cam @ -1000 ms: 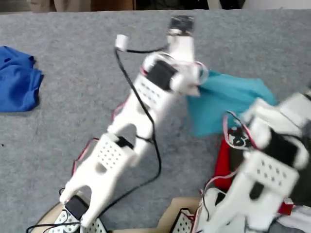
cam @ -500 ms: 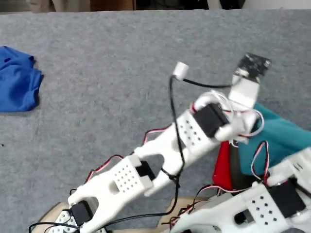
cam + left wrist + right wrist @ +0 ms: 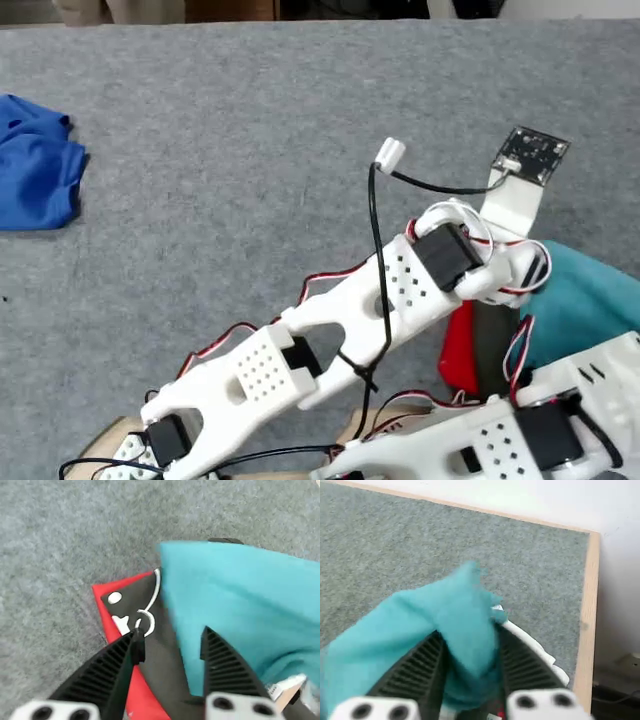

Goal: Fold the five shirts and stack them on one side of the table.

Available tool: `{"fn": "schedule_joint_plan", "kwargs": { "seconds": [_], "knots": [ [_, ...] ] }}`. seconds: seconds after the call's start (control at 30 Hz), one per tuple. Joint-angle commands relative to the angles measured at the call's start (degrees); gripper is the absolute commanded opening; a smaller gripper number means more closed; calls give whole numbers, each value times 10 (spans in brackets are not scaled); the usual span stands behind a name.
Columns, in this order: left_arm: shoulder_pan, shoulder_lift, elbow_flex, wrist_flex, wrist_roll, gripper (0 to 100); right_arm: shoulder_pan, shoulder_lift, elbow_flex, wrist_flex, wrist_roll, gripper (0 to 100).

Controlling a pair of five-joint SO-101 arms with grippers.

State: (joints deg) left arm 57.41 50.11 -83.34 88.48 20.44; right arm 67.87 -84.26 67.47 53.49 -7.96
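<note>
Right gripper (image 3: 467, 647) is releasing the teal shirt (image 3: 235, 595); left gripper (image 3: 171, 636) hangs agape over that shirt's edge, where it overlaps the red shirt (image 3: 458, 350).

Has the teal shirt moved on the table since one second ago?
Yes. The teal shirt went right, away from the blue shirt, over the red shirt.

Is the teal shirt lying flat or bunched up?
Bunched up: the teal shirt is gathered in a wad inside the right gripper.

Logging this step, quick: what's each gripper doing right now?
Left gripper: open, gripping nothing.
Right gripper: opening, releasing the teal shirt.
</note>
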Motion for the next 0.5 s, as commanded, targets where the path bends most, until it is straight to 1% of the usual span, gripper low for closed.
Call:
{"fn": "schedule_joint_plan", "kwargs": {
  "seconds": [0.0, 0.07, 0.1, 0.17, 0.33, 0.4, 0.47],
  "knots": [
    [-12, -36, -4, 2, 9, 212, 12, -39, 18, -17, 1, 371],
    [-13, -36, -3, 4, 9, 212, 12, -60, 31, -16, 1, 454],
    [-13, -36, -3, 5, 9, 212, 12, -71, 38, -16, 1, 475],
    [-16, -38, -3, 5, 9, 212, 12, -91, 51, -16, 4, 482],
    [-29, -41, -5, 5, 8, 210, 12, -133, 60, -15, 4, 438],
    [-42, -42, -8, 5, 8, 209, 0, -142, 56, -15, 4, 388],
    [-66, -42, -8, 6, 8, 202, -24, -151, 56, -11, 4, 306]
  ]
}}
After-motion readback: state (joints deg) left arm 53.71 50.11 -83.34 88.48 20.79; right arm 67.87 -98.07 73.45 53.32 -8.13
